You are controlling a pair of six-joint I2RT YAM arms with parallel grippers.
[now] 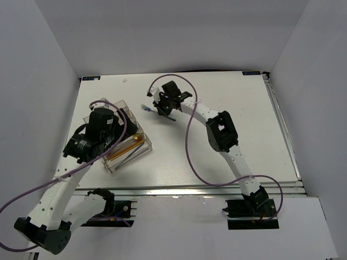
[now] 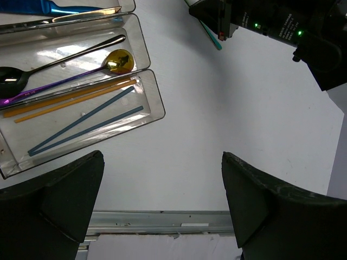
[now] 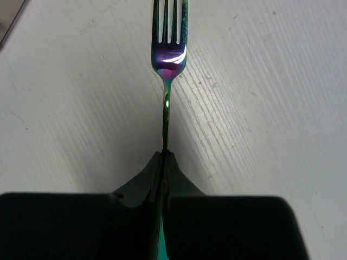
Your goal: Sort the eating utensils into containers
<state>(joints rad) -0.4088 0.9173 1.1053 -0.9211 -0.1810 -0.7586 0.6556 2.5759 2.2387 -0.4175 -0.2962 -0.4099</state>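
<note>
The clear organiser tray (image 1: 142, 147) lies at the table's left. In the left wrist view its compartments (image 2: 157, 103) hold a blue utensil (image 2: 54, 7), a black spoon (image 2: 11, 78), a gold spoon with a purple handle (image 2: 118, 60), two gold sticks (image 2: 70, 100) and two blue sticks (image 2: 87, 127). My left gripper (image 2: 162, 200) is open and empty, above the table beside the tray's near end. My right gripper (image 3: 165, 157) is shut on the handle of an iridescent fork (image 3: 169, 54), its tines pointing away over the white table. From above, the fork (image 1: 145, 107) sticks out left of the right gripper (image 1: 165, 105).
White walls enclose the table on three sides. A metal rail (image 2: 162, 221) runs along the near edge. The right arm's purple cable (image 1: 190, 146) loops over the table's middle. The left arm (image 1: 103, 127) hangs over the tray and hides much of it from above.
</note>
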